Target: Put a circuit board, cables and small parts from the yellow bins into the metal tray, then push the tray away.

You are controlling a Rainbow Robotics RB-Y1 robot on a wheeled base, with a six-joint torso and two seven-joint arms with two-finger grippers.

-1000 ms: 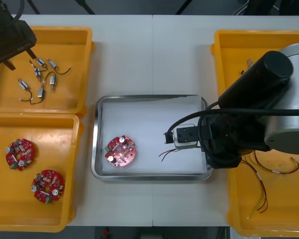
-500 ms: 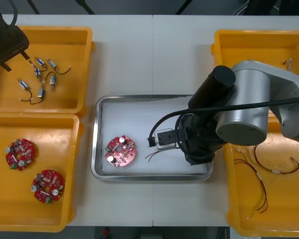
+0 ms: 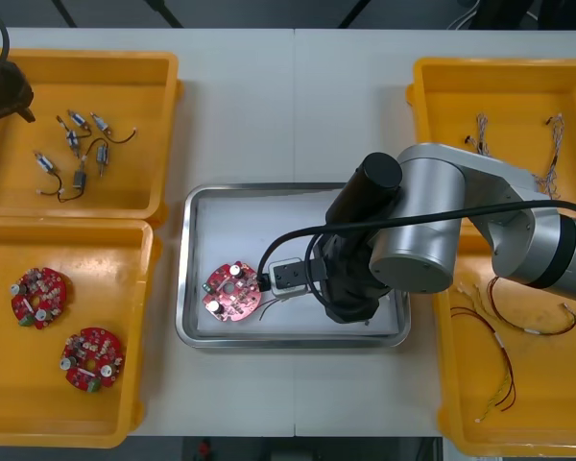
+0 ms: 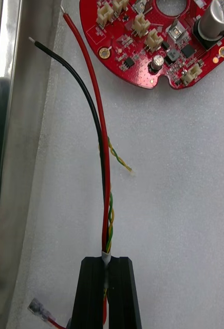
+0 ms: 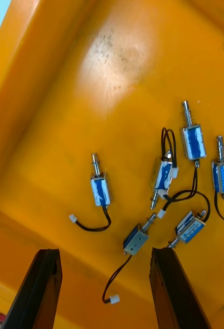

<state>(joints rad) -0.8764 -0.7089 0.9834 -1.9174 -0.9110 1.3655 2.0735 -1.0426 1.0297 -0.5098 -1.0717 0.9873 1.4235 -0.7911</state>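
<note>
In the metal tray (image 3: 186,269), near edge: right jaws clamped on cables (image 4: 105,205), beside the circuit board (image 3: 232,291).
Tabletop's (image 3: 269,106) far-left corner: left jaws apart above small metal parts (image 5: 100,189) in a yellow bin (image 3: 96,60).

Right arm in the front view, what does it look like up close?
The right arm over the metal tray is a thick silver-grey cylinder with a round black cap and black wrist. A black cable loops to a small silver block. Its jaws are flat matte-black bars.

Tray (image 3: 183,279) rim shiny metal; inside matt, prob. foam.
</note>
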